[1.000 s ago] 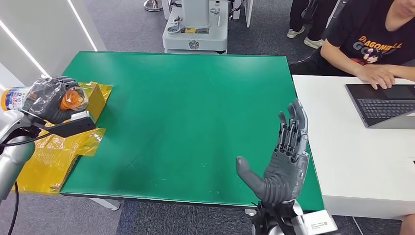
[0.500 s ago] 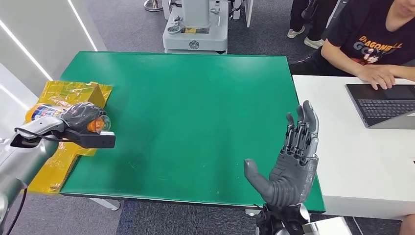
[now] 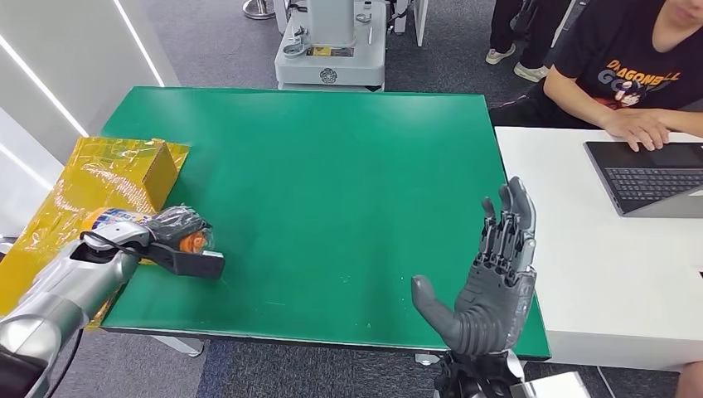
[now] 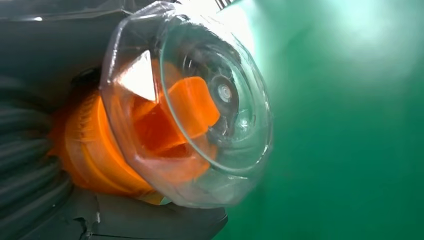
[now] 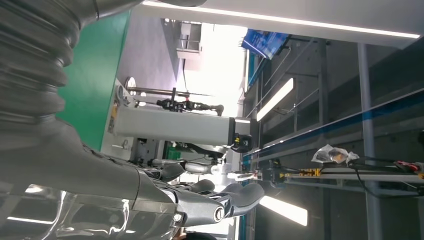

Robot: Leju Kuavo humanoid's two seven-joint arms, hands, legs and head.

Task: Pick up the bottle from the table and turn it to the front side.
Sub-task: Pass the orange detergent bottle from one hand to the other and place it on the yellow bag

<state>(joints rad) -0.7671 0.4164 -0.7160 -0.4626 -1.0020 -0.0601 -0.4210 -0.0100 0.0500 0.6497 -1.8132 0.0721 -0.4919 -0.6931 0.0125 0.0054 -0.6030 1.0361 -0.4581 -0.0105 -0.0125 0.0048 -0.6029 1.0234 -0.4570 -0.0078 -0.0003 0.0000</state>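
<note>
Since a second ago, our left hand [image 3: 170, 225] has swung down to the green table's [image 3: 332, 199] left edge, gripping the bottle [image 3: 116, 220] lying sideways, its clear-capped orange top [image 4: 190, 125] pointing across the table. Our right hand [image 3: 493, 274] hangs open, fingers apart.

Bottle [image 4: 165, 120]: clear glossy plastic cap over smooth orange plastic. Left robot hand [image 3: 170, 225]: dark, matt, rubber-like fingers; silver arm with a brushed-metal look. Right robot hand [image 3: 491, 278]: grey matt plastic, ribbed cover. Counter [image 3: 332, 182]: green matt mat, faintly scuffed. Yellow film [image 3: 79, 178]: shiny, crinkled plastic.
</note>
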